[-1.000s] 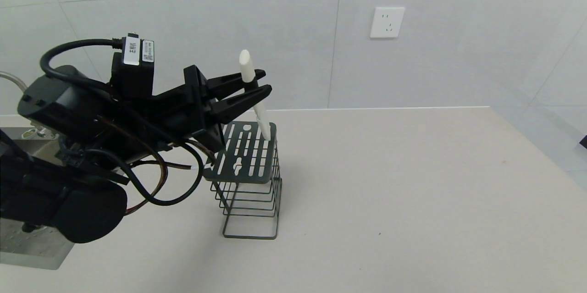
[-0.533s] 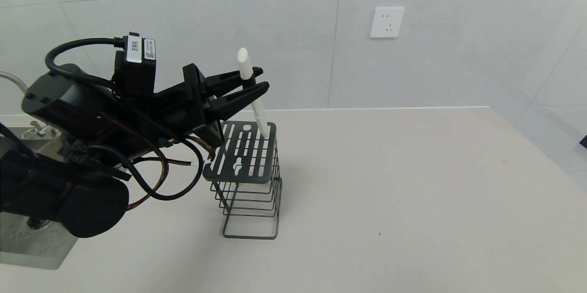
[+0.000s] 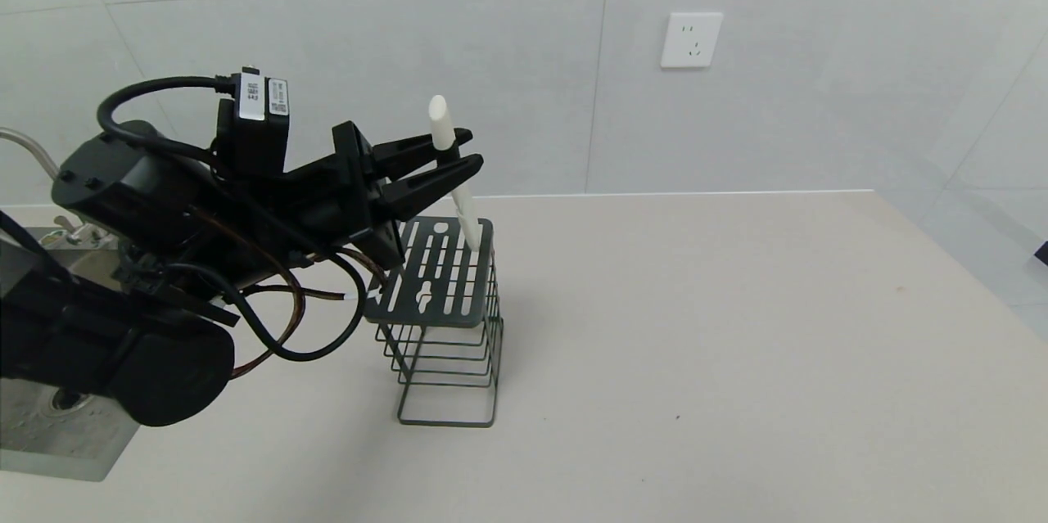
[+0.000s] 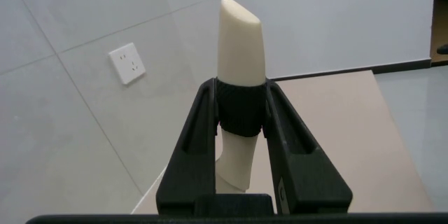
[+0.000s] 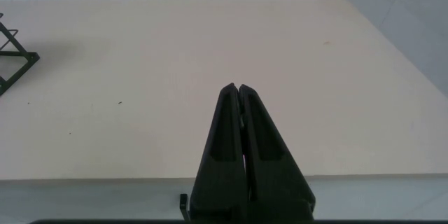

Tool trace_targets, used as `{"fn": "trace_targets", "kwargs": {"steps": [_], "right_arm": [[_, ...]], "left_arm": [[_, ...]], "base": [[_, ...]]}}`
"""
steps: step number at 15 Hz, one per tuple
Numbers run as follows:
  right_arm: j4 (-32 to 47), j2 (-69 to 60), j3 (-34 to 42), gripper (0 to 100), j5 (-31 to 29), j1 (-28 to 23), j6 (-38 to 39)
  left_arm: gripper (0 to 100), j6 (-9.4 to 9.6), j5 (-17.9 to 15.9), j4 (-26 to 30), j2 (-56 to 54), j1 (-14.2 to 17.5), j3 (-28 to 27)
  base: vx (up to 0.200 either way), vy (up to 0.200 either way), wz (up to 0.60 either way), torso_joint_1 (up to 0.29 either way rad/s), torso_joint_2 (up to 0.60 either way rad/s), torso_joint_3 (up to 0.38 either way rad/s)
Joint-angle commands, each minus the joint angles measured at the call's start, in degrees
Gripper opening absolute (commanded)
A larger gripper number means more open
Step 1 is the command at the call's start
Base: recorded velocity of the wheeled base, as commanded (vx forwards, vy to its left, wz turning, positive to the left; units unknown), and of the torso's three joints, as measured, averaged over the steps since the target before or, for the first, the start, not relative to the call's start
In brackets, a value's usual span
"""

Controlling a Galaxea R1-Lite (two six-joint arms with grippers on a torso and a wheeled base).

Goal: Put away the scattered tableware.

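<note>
A broad stretch of desk (image 3: 737, 343) runs right from the dark wire rack (image 3: 430, 294) to its far corner, with the wall (image 3: 524, 97) behind and a sink (image 3: 49, 433) at the left edge. The right claw (image 5: 239, 91), pressed together, hangs short of that stretch. The left claw (image 3: 473, 146) pinches a smooth white utensil handle (image 3: 465, 212) with a slant-cut top, tilted near upright, its lower end at the far corner of the rack's slotted top.

From the wire rack (image 3: 446, 376) across to the right edge, the surface (image 3: 737, 359) gives open passage. The rack stands left of the middle, well out from the back edge. Over its slotted top (image 3: 430, 281), the left pincer (image 3: 473, 146) and its clamped white utensil (image 3: 442, 118) block approach from above.
</note>
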Motion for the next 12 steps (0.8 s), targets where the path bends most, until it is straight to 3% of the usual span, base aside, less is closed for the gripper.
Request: {"fn": "trace_targets", "kwargs": {"steps": [1,12], "right_arm": [[-0.01,0.07,0.0,0,0.02,0.01,-0.04],[-0.01,0.07,0.0,0,0.02,0.01,-0.04]], "left_arm": [[0,0.13,0.0,-0.01,0.5,-0.15,0.26],[0,0.22,1.76,-0.09,3.75,-0.33,0.61]], "base": [[0.0,0.0,0.0,0.0,0.0,0.0],[0.0,0.0,0.0,0.0,0.0,0.0]]}}
